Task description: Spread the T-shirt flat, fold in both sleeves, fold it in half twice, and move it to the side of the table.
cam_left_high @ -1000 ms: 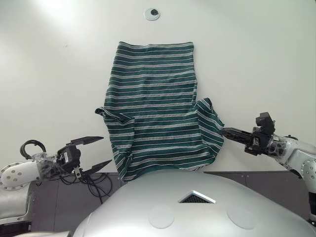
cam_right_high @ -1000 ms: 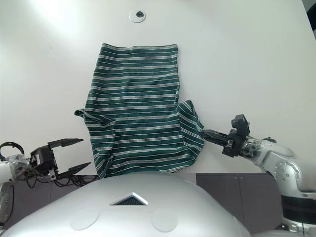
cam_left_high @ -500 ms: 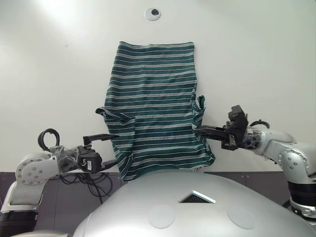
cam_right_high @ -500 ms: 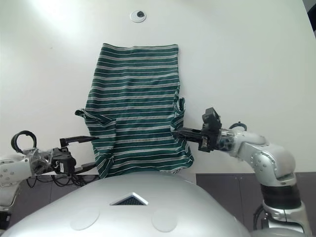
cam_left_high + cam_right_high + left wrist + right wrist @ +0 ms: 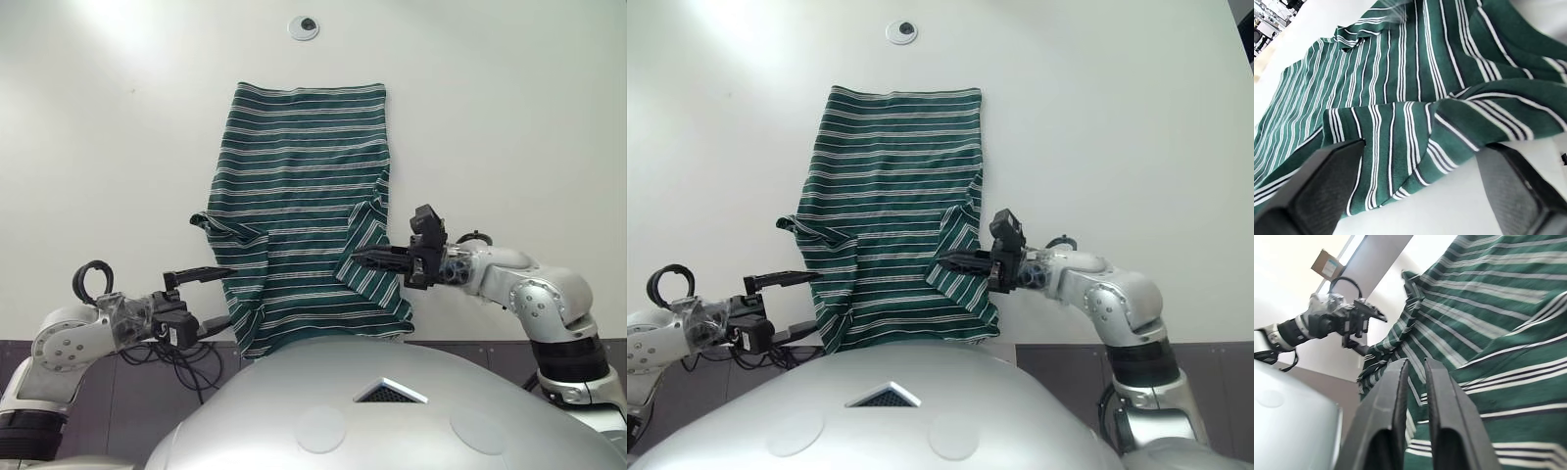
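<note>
A green T-shirt with white stripes [image 5: 294,166] lies on the white table [image 5: 509,117], hem at the far end. My right gripper [image 5: 358,258] is slightly open at the right sleeve [image 5: 380,274], which is pulled leftward and folded over the shirt's body. In the right wrist view its fingers [image 5: 1415,361] are slightly apart above striped cloth. The left sleeve [image 5: 217,227] is folded in over the shirt's body. My left gripper [image 5: 231,294] stands open at the shirt's near left edge. In the left wrist view a fold of cloth [image 5: 1415,122] lies between its spread fingers [image 5: 1327,181].
A small round disc with a dark centre [image 5: 302,26] sits on the table beyond the hem. The table's near edge [image 5: 470,341] runs just behind both arms. Black cables [image 5: 181,357] hang under the left arm. Bare table lies either side of the shirt.
My right gripper has moved left, dragging the right sleeve from the table onto the shirt's body. My left gripper came in to the shirt's near left edge and has since held there.
</note>
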Available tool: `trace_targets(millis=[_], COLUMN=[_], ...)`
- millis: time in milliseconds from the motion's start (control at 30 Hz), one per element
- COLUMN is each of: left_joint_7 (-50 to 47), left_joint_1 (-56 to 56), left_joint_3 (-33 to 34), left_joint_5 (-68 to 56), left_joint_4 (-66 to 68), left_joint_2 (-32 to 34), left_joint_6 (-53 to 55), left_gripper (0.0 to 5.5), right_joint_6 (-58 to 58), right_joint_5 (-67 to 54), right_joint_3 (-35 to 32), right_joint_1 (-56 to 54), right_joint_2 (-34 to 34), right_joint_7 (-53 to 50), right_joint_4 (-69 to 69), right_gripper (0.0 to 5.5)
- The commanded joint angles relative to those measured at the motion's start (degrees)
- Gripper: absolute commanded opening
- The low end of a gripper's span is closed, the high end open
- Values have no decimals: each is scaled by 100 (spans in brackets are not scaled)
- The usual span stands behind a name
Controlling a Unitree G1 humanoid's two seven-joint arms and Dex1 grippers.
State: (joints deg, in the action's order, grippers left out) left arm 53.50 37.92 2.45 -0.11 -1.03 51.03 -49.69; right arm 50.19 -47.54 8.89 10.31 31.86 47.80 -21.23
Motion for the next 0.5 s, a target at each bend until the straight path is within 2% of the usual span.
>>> trace_targets(millis=[33,167,233,367,400,500], left_joint_7=[-58,-344,-524,-1004,-1131,-1447], left_joint_1=[59,-21,-120,-301,-315,-350], left_joint_3=[-308,-413,-422,-394,-369,-359], left_joint_5=[785,1143,1361,1873,2011,2368], left_joint_4=[477,754,898,1155,1193,1314], left_joint_2=[122,190,184,83,70,72], left_joint_6=[175,-147,-411,-1046,-1198,-1483], left_gripper=[403,361,331,280,274,217], right_joint_6=[69,-72,-530,-2300,-3118,-4550], right_joint_5=[-172,-408,-142,1124,1704,2597], right_joint_3=[-230,-681,-899,-1079,-1003,-938], right_joint_1=[-51,39,119,451,568,826], right_joint_2=[40,247,421,866,1012,1224], right_joint_7=[33,294,579,1309,1457,1824], right_joint_4=[-90,-273,-257,52,266,808], right_gripper=[128,188,193,193,193,193])
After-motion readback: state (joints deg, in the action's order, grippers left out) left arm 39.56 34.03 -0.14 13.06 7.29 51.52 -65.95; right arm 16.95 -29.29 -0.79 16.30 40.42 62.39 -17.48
